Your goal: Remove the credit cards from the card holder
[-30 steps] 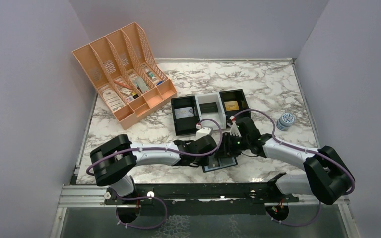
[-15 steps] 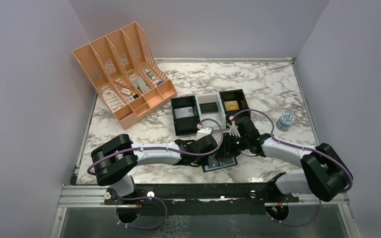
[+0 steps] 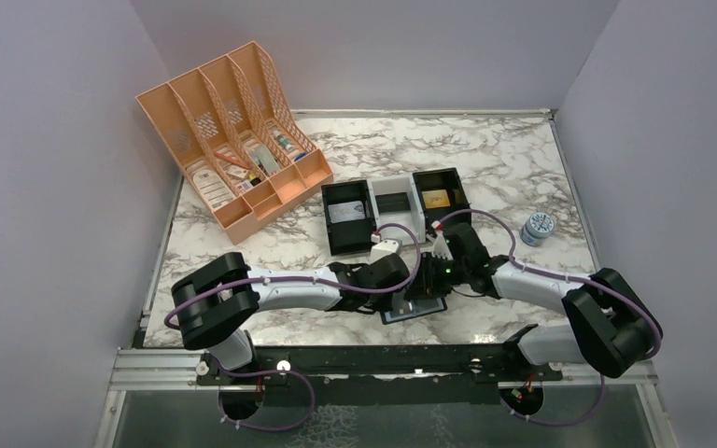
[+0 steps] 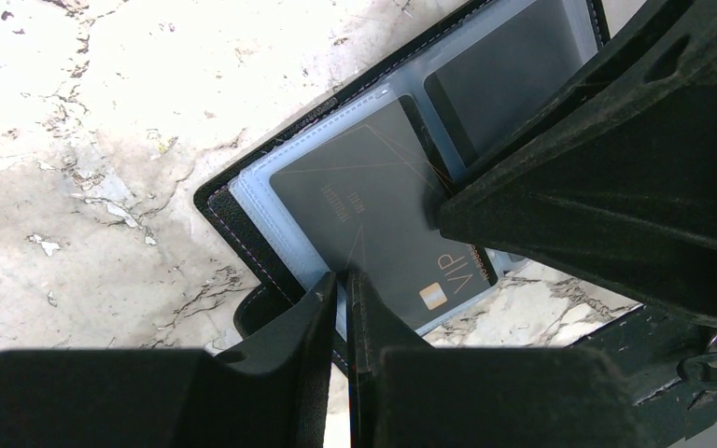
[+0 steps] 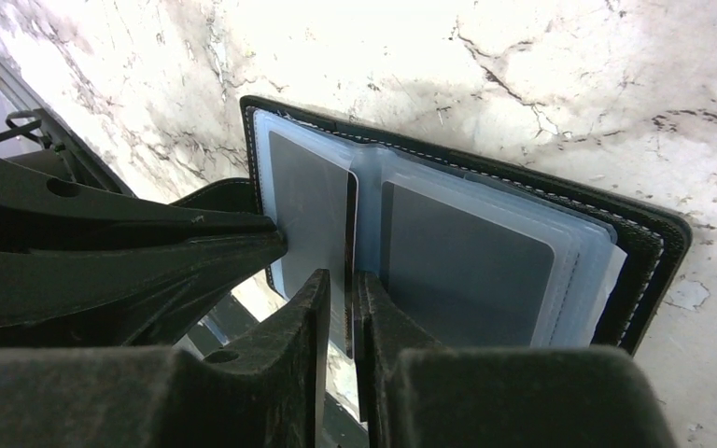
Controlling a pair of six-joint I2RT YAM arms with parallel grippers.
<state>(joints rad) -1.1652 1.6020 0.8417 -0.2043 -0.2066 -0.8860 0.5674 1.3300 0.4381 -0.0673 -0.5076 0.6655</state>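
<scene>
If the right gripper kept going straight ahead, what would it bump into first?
Probably the dark grey card in the card holder; its edge sits between the right gripper's fingers.

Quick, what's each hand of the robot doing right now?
Left fingers: closed, pinching an edge of the card holder.
Right fingers: part open around the edge of a dark credit card.

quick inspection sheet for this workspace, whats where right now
surface: white grey-veined marble-pattern tabletop
job's things: black folding card holder lying open; dark grey VIP credit card mostly within its clear sleeve
clutter: orange plastic file organiser; black-and-white three-compartment tray; small round blue-white tin
grippers: left gripper, jaws pinching the holder's sleeve edge; right gripper, jaws part open around the card's edge
cables: purple cables running along both arms
surroundings: plain lilac walls on three sides
</scene>
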